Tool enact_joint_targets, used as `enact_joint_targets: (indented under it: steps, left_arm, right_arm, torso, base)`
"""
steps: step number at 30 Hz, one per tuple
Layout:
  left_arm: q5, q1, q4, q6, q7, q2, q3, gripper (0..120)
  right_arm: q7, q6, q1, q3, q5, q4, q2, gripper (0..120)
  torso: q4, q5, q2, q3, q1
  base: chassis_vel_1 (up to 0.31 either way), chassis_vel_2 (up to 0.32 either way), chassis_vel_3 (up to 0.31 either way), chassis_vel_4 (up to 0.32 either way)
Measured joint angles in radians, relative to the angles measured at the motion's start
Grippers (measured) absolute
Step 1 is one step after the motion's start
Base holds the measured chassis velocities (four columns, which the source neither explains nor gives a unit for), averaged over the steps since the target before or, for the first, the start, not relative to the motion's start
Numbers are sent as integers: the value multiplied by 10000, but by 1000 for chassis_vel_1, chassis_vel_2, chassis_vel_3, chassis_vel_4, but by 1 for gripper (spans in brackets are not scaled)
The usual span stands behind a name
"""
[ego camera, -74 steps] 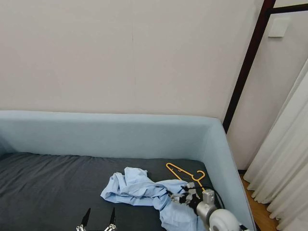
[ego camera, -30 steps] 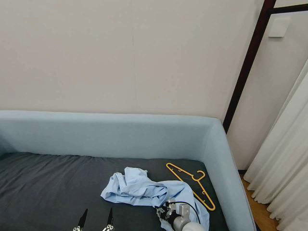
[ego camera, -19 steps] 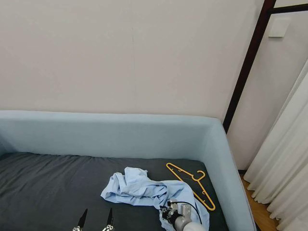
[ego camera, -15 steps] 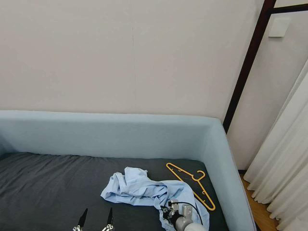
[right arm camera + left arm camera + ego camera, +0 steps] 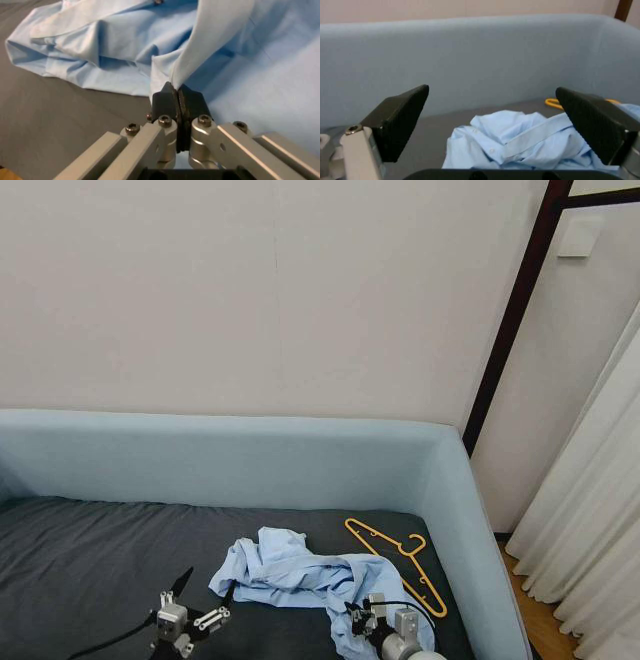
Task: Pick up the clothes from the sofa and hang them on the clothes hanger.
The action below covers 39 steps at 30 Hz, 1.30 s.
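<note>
Shirt (image 5: 290, 575): crumpled on sofa (image 5: 240, 460) seat, near sofa's right end, beside orange hanger (image 5: 395, 558). Right gripper (image 5: 176, 90): clamped on shirt fold. Left gripper (image 5: 491, 92): fingers apart, above sofa seat.

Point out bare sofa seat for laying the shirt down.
Free: the dark grey seat cushion left of the crumpled light-blue shirt, bordered by the pale blue backrest and the open left pincer. Crowded: the right end, with shirt, orange plastic hanger and right pincer clamping fabric.
</note>
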Motion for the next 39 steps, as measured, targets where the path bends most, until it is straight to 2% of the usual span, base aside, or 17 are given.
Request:
enact_joint_targets:
  steps: [1,2,3,5,7,9,11,14,15,16,19,25,30,35,39]
  left_arm:
    - [-495,-244,277,141,175,262,129,100]
    - [-890,-535,570,198,352,477,387,100]
    - [-1235,-982,947,290,518,693,839,100]
    - [-1353,-1203,1105,298,582,766,1080,100]
    - [-1889,-2680,2036,337,989,965,2641,100]
    - [-2151,-4021,2870,332,1233,737,3667,98]
    - [-2151,-4021,2870,332,1233,737,3667,98]
    - [-2713,-5432,3812,434,1464,110,4685,97]
    - [-2713,-5432,3812,434,1464,110,4685,97]
    - [-2812,-5971,4198,520,1539,-70,5154,97]
    - [-2814,-6882,4940,996,1743,-251,6463,96]
    - [-2233,-7245,5802,1213,1610,-850,7231,96]
    - [-1514,-7299,6373,725,1212,-1242,7265,95]
    - [-1453,-7217,6405,616,1067,-1410,7074,94]
    - [-1405,-7168,6546,556,1025,-1542,7009,86]
  right_arm:
    - [9,-7,213,-225,16,-77,20,0]
    - [18,-9,353,-347,22,-115,47,0]
    - [31,-10,408,-375,24,-117,69,0]
    - [44,-12,411,-372,24,-114,75,0]
    - [79,-19,347,-267,-20,-38,74,0]
    - [87,-27,259,-180,-99,39,52,0]
    - [87,-27,259,-180,-99,39,52,0]
    - [125,-46,134,-39,-168,184,23,0]
    - [125,-46,134,-39,-168,184,23,0]
    - [138,-55,56,54,-178,302,-22,0]
    - [189,-153,-87,261,-173,541,-121,0]
    - [212,-198,-245,490,-159,679,-122,0]
    - [202,-222,-455,625,-230,759,-171,0]
    - [192,-223,-568,667,-313,759,-151,0]
    - [194,-223,-578,648,-352,759,-140,0]
  torso:
    - [2,-2,0,0,0]
    - [14,1,-1,0,1]
    - [14,6,0,0,0]
    - [15,6,0,0,0]
    - [-1,-4,-1,1,2]
    - [-4,-1,-2,1,2]
    - [-4,-1,-2,1,2]
    - [-3,-6,-2,2,2]
    - [-3,-6,-2,2,2]
    - [-3,5,-2,1,2]
    - [3,6,-2,0,2]
    - [2,1,-2,0,1]
    - [3,2,-2,-1,0]
    - [-1,3,-1,-1,0]
    - [2,1,0,-1,0]
  base:
    - [0,0,0,0]
    - [0,0,0,0]
    - [0,0,0,0]
    - [0,0,0,0]
    - [0,0,0,0]
    - [0,0,0,0]
    - [0,0,0,0]
    - [0,0,0,0]
    - [0,0,0,0]
    - [0,0,0,0]
    - [0,0,0,0]
    - [0,0,0,0]
    - [0,0,0,0]
    - [0,0,0,0]
    - [0,0,0,0]
